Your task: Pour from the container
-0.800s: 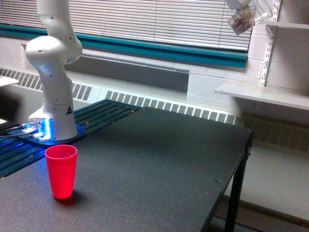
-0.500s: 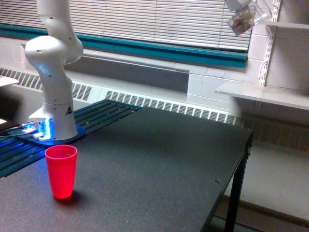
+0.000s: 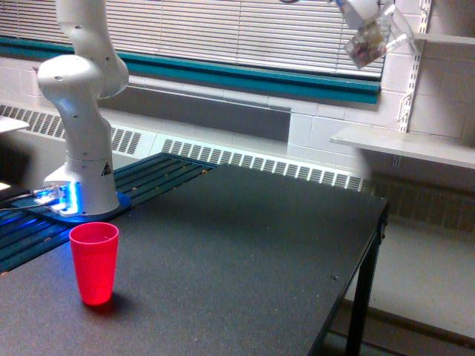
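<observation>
While the black worktop [image 3: 245, 245] carries only the red cup [image 3: 94, 262] near the arm's base [image 3: 80, 159] | hand [image 3: 364, 15] at top edge grips the container [image 3: 368, 44], tilted, high above the far side | likely light, thin-walled, crushable; hold mid-wall, gently.

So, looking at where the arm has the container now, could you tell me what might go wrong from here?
1. The container hangs tilted, high at the exterior view's upper right, far from the red cup standing near the table's left end. Tipping further here would likely scatter its brownish pieces on the table or floor.
2. The gripper is mostly cut off by the frame, so its hold cannot be checked.
</observation>
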Robot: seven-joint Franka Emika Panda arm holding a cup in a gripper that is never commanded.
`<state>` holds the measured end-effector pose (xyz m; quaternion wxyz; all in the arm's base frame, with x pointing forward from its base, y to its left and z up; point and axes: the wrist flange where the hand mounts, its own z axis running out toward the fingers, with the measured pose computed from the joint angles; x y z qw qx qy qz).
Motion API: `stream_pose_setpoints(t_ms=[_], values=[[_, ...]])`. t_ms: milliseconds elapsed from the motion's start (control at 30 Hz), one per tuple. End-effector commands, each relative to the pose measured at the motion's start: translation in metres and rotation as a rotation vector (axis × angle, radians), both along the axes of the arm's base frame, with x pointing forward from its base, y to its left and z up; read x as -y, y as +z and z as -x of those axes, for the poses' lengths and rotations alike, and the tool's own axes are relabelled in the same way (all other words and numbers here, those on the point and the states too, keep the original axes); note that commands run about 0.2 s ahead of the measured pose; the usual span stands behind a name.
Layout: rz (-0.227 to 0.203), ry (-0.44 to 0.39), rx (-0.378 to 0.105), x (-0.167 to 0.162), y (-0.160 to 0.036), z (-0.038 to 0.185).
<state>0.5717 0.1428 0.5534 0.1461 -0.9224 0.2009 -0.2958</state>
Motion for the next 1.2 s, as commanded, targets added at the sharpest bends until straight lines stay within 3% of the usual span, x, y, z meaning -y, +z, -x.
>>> stream_pose_setpoints(t_ms=[33, 300, 600, 1200], values=[[0.054, -0.076, -0.003, 0.090, -0.024, -0.004], [0.112, -0.155, -0.033, 0.177, -0.067, 0.012], [0.151, -0.230, -0.090, 0.263, -0.117, 0.050], [0.197, -0.336, -0.137, 0.377, -0.156, 0.134]])
